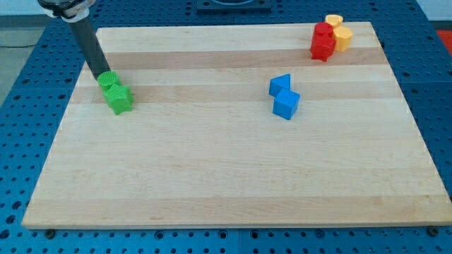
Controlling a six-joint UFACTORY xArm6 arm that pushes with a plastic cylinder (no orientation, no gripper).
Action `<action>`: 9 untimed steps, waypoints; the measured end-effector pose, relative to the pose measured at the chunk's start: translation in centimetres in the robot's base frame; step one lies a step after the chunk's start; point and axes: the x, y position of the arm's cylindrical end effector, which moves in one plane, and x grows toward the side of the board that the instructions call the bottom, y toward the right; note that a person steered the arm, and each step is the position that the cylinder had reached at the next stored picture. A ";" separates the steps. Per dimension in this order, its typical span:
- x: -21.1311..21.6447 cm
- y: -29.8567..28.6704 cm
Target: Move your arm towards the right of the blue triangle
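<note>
While parked far over by the worktop's top-left corner, my tip [99,75] has hardly begun the job: touching, or all but touching, the upper of two green blocks [108,80] and nowhere near the goal. Task's thing, the blue triangle [280,85], lying right of the board's centre and somewhat nearer the top edge than the bottom edge, pressed against a blue cube-like block [286,104] just below it; which of the two blue shapes is truly the triangle is hard to tell, judged here as the upper one. Second green block, star-like [120,99], sitting against the first, slightly toward the bottom edge. Red blocks [323,41] and yellow blocks [340,32] bunched together at the top-right corner, well apart from the blue pair. Done so far: nothing that shows. Left to do, by judgement: cross most of the wooden board [212,176] toward the right edge, pass clear of the blue pair rather than through it, and stop on bare wood just to the right of the triangle, between it and the red and yellow cluster. As for the tool: a plain dark rod [89,46], upright, no jaws to open or close, holding nothing, only resting beside green.
</note>
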 end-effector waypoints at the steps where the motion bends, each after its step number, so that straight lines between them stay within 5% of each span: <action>1: 0.4 0.0; 2: -0.9 3.0; 7: -0.3 37.8; 9: 3.4 40.9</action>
